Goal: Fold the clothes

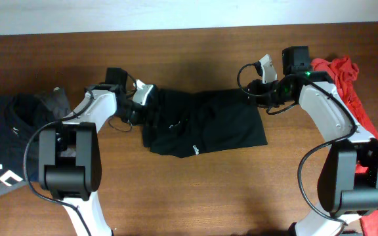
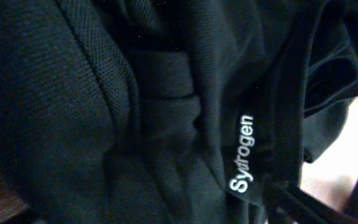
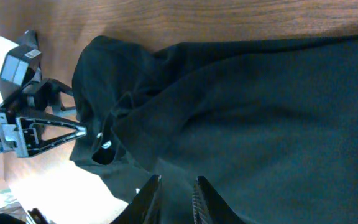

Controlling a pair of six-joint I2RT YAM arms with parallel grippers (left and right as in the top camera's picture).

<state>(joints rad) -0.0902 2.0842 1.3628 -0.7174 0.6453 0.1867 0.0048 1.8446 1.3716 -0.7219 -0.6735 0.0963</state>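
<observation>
The black shirt [image 1: 209, 128] looks only partly folded, collar end bunched, right pincer [image 3: 174, 200] hovering over its edge, left pincer [image 1: 144, 111] unreadable, more folds due.

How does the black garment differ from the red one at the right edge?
Colour: the black garment is black with small white lettering; the red garment is bright red, no print visible.
Pose: the black one lies spread fairly flat mid-table; the red one is bunched up.
Handling: the left gripper and right gripper are at the black one's two ends; neither is at the red one.
Both are soft fabric on the wooden table.
</observation>
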